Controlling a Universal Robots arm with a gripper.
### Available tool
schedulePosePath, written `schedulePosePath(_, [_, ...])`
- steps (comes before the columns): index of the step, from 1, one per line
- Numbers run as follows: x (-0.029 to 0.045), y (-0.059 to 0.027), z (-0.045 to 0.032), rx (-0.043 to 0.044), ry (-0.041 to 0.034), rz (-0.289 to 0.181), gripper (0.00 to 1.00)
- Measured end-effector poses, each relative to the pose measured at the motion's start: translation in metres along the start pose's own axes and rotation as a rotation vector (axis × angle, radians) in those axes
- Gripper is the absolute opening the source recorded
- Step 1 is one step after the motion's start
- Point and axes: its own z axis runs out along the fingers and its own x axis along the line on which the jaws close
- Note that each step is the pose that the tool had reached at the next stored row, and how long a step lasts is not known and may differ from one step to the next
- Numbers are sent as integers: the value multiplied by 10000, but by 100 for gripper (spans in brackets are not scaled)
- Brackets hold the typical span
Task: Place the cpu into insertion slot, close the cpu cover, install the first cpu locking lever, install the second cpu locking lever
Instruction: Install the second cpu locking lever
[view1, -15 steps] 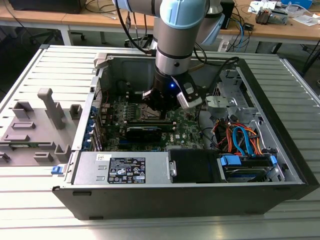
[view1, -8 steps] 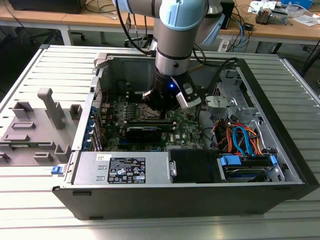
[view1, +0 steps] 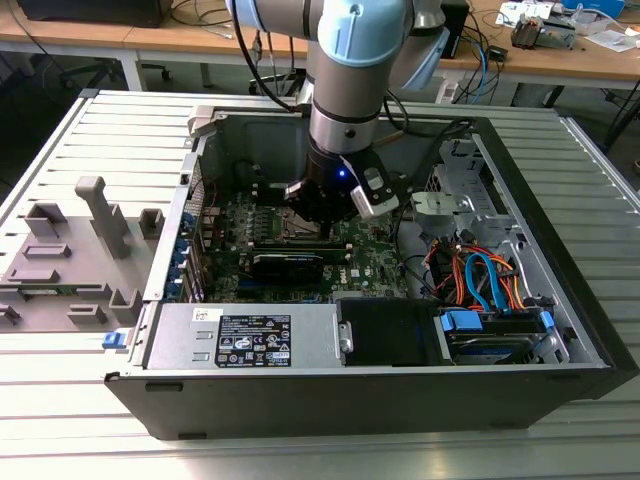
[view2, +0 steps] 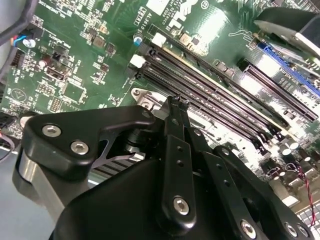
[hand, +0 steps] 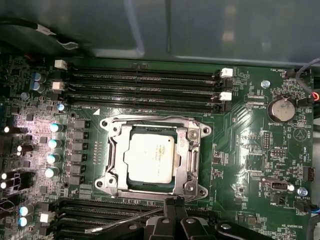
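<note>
The chip (hand: 150, 159) lies in the socket (hand: 116, 186) on the green board (hand: 250, 145), framed by the metal cover (hand: 192, 150). The gripper (hand: 173, 201) hovers at the socket's edge beside the memory slots (hand: 145, 85), fingertips pressed together on nothing.

Insertion slot (view1: 297, 222) hidden behind gripper (view1: 320, 205) in exterior view; gripper body cut off at first wrist view's edge.

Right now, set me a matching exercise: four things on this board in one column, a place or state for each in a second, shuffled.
Things:
1. cpu
2. cpu cover
3. gripper
4. round coin battery

Descriptions:
A. closed down, framing the chip
B. near the board's edge, away from the socket
C. seated in the insertion slot
D. at the socket's edge, beside a thin lever

Pairs: 1-C, 2-A, 3-D, 4-B
</note>
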Motion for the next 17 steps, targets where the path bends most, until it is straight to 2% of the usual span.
schedulePosePath(3, [78,3,33,4,2,-1,11])
schedulePosePath(6, [353,22,80,1,-10,0,11])
schedulePosePath(7, [423,27,91,-1,-13,0,11])
schedulePosePath(10, [525,33,100,1,-17,-1,11])
schedulePosePath(13, [594,37,107,-7,-15,-26,11])
schedulePosePath(15, [658,41,116,-91,-20,-83,11])
schedulePosePath(17, [666,42,119,-116,-19,-123,11])
